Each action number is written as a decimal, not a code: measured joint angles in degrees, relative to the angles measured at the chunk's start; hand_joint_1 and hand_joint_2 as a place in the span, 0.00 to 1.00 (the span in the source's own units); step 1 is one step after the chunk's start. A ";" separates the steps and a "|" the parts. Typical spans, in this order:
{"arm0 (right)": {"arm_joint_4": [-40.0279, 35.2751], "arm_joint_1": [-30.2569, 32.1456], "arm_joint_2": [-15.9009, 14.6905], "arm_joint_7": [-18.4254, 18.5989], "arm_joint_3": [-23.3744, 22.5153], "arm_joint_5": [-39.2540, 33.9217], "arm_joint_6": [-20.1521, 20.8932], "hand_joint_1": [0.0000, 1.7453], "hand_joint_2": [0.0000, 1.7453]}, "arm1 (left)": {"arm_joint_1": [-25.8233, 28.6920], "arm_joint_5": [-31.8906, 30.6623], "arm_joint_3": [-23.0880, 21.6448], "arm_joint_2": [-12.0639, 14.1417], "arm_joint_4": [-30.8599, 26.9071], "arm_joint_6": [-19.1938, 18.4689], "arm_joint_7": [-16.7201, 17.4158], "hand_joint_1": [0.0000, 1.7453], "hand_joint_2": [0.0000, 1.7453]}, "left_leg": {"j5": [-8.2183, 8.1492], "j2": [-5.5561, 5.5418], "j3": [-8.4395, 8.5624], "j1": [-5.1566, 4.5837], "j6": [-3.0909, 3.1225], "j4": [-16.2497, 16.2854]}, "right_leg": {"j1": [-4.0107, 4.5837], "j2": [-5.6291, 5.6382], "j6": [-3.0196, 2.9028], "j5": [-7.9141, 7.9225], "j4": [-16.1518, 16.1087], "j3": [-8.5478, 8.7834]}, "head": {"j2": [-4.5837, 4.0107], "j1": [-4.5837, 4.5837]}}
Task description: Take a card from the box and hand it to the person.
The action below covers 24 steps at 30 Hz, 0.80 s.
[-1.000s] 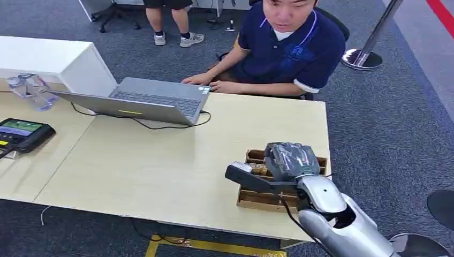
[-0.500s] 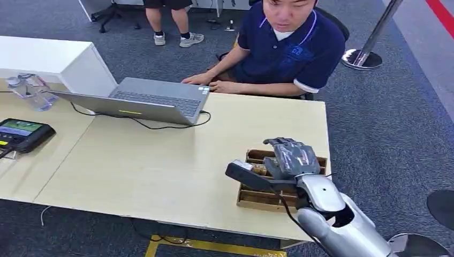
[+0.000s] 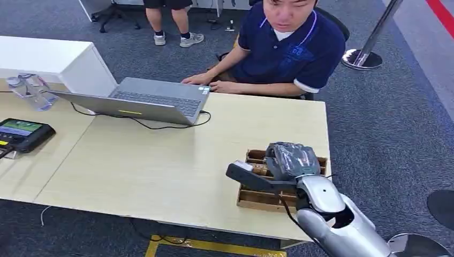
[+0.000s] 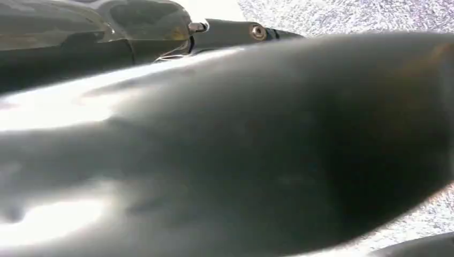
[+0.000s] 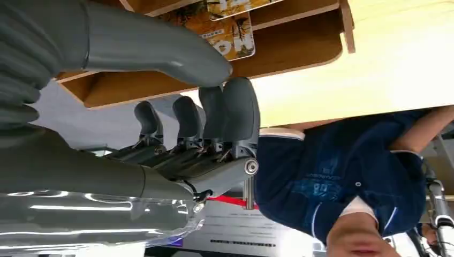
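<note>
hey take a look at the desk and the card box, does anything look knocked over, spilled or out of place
Nothing stands out. The wooden box sits flat near the table corner, with cards lying inside it. The right hand hovers over the box. The laptop is open in front of the person.

box [image 3: 256,198] on the table's [image 3: 160,171] near right corner, right hand [image 3: 290,159] over it; laptop [image 3: 144,100] far left, person [image 3: 289,48] behind

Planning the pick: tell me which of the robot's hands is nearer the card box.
Right. The right hand hovers directly over the wooden card box at the table's corner, holding nothing. The left hand's position can't be judged; its wrist view is blurred dark bodywork.
</note>
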 joint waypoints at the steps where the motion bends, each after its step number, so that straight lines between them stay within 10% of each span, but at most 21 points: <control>1: 0.00 0.06 0.00 0.00 -0.02 0.02 0.00 0.65 1.00 | 0.00 0.00 0.00 0.00 0.00 0.00 0.00 0.00 0.00 | 0.00 0.00 0.00 0.00 0.00 0.00 | 0.00 0.00 0.00 0.00 0.00 0.00 | 0.00 0.00; 11: 0.22 0.34 0.55 -0.02 -0.79 0.17 0.33 0.47 1.00 | 0.00 -0.02 0.00 0.00 0.00 0.00 0.11 0.00 0.00 | 0.00 0.00 0.00 0.00 0.00 0.00 | 0.00 0.00 0.00 0.00 0.00 0.00 | 0.00 -0.02; 24: 0.46 0.36 0.66 0.00 -1.22 0.17 0.35 0.62 1.00 | 0.01 0.00 0.00 0.00 0.00 -0.02 0.17 0.00 0.00 | 0.00 0.00 0.00 0.00 0.00 0.00 | 0.00 0.00 0.00 0.00 0.00 0.00 | 0.00 -0.02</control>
